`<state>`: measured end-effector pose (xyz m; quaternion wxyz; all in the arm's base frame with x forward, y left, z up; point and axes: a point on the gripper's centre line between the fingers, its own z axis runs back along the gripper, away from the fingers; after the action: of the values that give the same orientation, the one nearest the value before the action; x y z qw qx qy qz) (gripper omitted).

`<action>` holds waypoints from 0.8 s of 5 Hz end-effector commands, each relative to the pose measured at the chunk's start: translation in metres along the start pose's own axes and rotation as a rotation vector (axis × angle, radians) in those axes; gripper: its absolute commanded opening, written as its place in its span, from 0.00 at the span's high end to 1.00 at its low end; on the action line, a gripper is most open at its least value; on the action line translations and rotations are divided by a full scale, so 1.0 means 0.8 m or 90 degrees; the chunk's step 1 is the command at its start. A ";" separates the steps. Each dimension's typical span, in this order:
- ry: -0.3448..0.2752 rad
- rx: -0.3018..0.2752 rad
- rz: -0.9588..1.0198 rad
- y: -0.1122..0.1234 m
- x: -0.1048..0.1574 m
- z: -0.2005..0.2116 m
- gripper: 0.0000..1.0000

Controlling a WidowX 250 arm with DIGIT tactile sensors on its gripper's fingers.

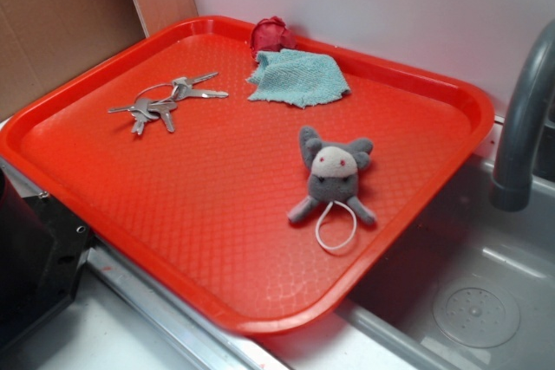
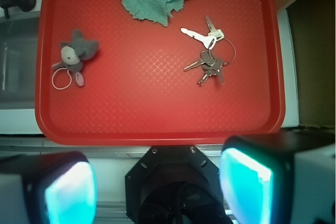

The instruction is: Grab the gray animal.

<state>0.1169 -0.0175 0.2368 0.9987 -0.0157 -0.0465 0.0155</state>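
The gray animal (image 2: 75, 55) lies on the left side of the red tray (image 2: 157, 124), its white loop (image 2: 61, 80) beside it. The keys (image 2: 209, 56) lie to the right. The fingers (image 2: 71, 192) are spread wide apart, holding nothing, well away from the toy.

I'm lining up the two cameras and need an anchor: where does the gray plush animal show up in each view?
Exterior: the gray animal lies right of centre on the red tray, near its right rim, cord loop toward the camera.
Wrist: the gray animal lies at the tray's left side, upper left of the picture.
Shared landmark: the bunch of keys, across the tray from the toy in both.
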 end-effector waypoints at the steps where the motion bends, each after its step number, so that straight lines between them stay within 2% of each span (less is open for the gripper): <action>1: 0.000 0.000 0.000 0.000 0.000 0.000 0.00; 2: 0.006 -0.018 0.070 -0.041 0.016 -0.043 0.00; 3: -0.022 -0.051 0.129 -0.066 0.030 -0.067 0.00; 4: -0.039 -0.062 0.166 -0.090 0.058 -0.098 0.00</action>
<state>0.1682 -0.0894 0.1524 0.9857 -0.0579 -0.0558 0.1480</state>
